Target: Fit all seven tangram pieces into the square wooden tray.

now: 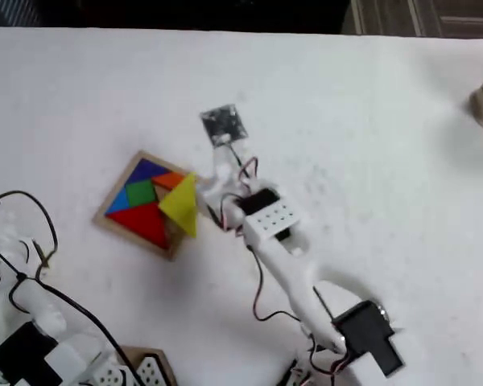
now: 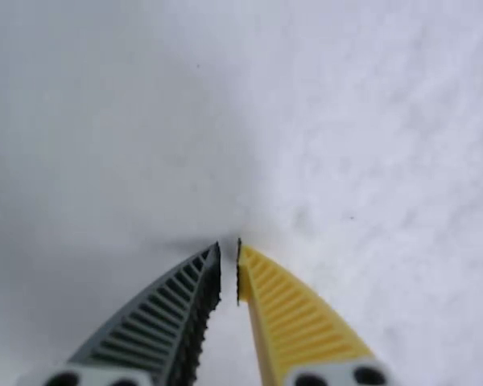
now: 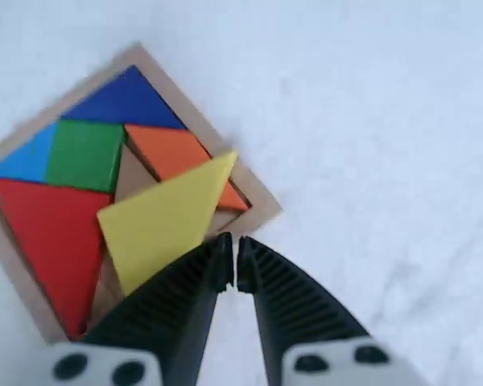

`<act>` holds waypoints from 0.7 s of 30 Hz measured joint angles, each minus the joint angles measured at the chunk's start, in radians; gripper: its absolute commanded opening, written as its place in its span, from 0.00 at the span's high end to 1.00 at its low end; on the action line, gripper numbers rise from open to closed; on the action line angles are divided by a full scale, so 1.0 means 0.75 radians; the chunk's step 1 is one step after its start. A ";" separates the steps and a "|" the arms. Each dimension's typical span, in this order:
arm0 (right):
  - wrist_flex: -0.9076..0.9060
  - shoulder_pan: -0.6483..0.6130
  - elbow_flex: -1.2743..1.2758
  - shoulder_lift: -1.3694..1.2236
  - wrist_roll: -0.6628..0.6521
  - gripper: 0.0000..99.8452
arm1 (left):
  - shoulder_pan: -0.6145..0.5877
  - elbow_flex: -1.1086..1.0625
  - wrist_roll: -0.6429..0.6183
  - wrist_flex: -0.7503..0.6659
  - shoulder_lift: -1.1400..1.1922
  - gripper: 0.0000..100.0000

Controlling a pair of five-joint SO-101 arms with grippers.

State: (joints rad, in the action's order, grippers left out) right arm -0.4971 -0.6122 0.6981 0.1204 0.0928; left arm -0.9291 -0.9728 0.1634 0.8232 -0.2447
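Square wooden tray at 9 o'clock of the table centre. Seated flat inside, 5 of 7: blue piece, light blue piece, green piece, orange piece, red piece. Yellow triangle lying askew over the tray's 3 o'clock corner, above bare wood and across the rim; not yet seated. Whereabouts of the 7th: cannot tell. Right gripper just beside the triangle at its 3 o'clock, jaws drawn together on nothing. Left gripper over bare table, jaws likewise together. Judged well past halfway; left to do: squaring the yellow triangle into its gap, then the last piece.
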 measured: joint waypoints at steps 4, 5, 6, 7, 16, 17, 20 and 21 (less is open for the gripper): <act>0.020 -0.086 0.033 -0.090 0.000 0.98 | 0.000 0.000 0.000 0.000 0.000 0.93; 0.023 -0.117 0.033 -0.104 0.000 0.98 | 0.000 0.000 0.000 0.000 0.000 0.93; 0.025 -0.149 0.033 -0.113 0.000 0.98 | 0.000 0.000 0.000 0.000 0.000 0.93; 0.025 -0.180 0.033 -0.119 0.000 0.98 | 0.000 0.000 0.000 0.000 0.000 0.93; 0.025 -0.309 0.033 -0.119 0.000 0.98 | 0.000 0.000 0.000 0.000 0.000 0.93; 0.025 -0.311 0.033 -0.119 0.000 0.98 | 0.000 0.000 0.000 0.000 0.000 0.93; 0.025 -0.299 0.033 -0.104 0.000 0.98 | 0.000 0.000 0.000 0.000 0.000 0.93; 0.008 -0.299 0.033 -0.076 0.000 0.98 | 0.000 0.000 0.000 0.000 0.000 0.93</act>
State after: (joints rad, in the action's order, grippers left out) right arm -0.4910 -0.8362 0.7227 0.0637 0.0928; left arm -0.9291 -0.9728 0.1634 0.8232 -0.2447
